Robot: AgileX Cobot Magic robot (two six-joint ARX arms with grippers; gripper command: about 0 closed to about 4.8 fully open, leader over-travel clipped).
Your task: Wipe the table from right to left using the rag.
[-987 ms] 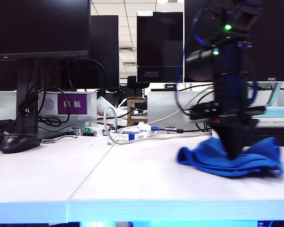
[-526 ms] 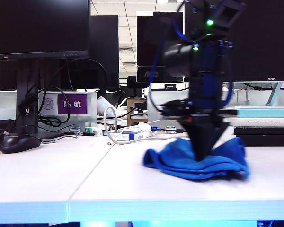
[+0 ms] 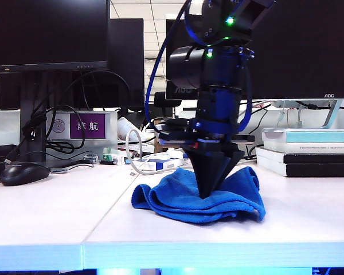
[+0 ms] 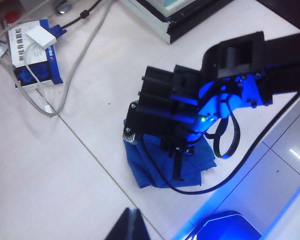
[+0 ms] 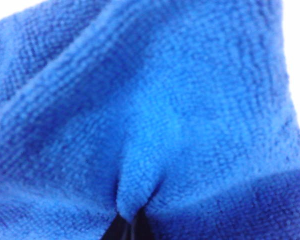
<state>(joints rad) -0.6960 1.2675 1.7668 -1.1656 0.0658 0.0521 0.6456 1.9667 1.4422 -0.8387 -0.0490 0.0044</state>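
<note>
The right claw (image 3: 208, 193) points straight down and pinches a fold of the bright-blue rag (image 3: 178, 200), pressing the bunched cloth onto the white tabletop (image 3: 57, 212) just right of the panel seam (image 3: 112, 207), near the middle of the exterior view. In the right wrist view the rag (image 5: 155, 125) fills the picture, its pile gathered into the closed claw (image 5: 127, 225). The left claw (image 4: 131, 225), its dark fingers together, hangs above the tabletop (image 4: 50, 170) and looks down on the right arm (image 4: 190, 110) and the rag (image 4: 155, 170). A black computer mouse (image 3: 23, 173) sits at far left, stacked books (image 3: 307, 153) at far right, monitors (image 3: 49, 34) behind.
</note>
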